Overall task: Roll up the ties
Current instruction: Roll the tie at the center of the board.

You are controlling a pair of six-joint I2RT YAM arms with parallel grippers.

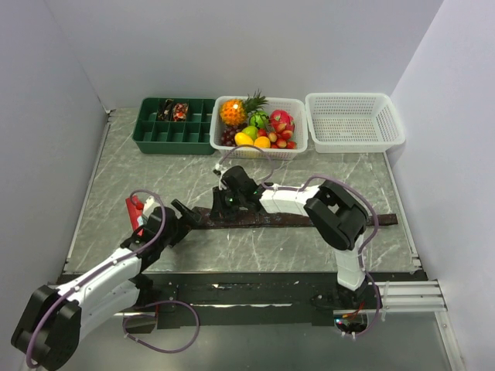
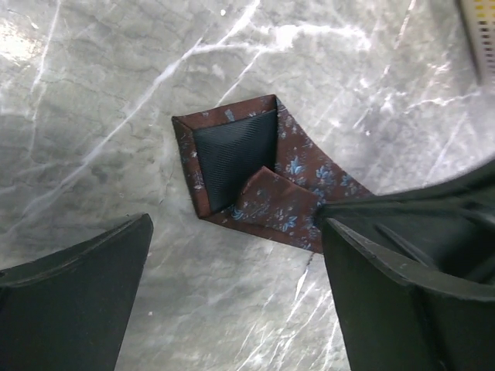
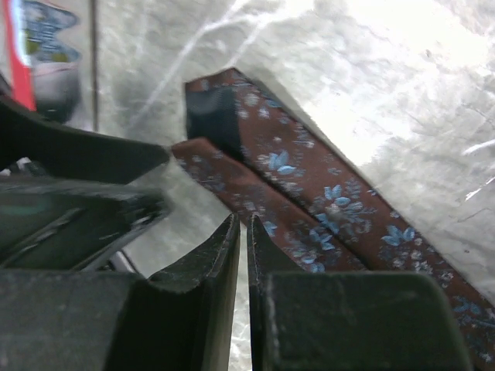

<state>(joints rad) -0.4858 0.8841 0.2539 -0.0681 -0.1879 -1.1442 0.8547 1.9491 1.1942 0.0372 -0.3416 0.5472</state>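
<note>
Your left gripper (image 2: 236,228) hangs released, fingers spread wide either side of the tie (image 2: 298,166), whose pointed end is folded back to show black lining. Now your right gripper (image 3: 241,224): jaws clenched to a thin slit, right at the folded fabric, and whether they actually pinch it I can't tell. From above, the tie lies flat across the middle of the marble table (image 1: 155,174), running rightwards past the right arm, well apart from the green tray (image 1: 174,139) at the back
</note>
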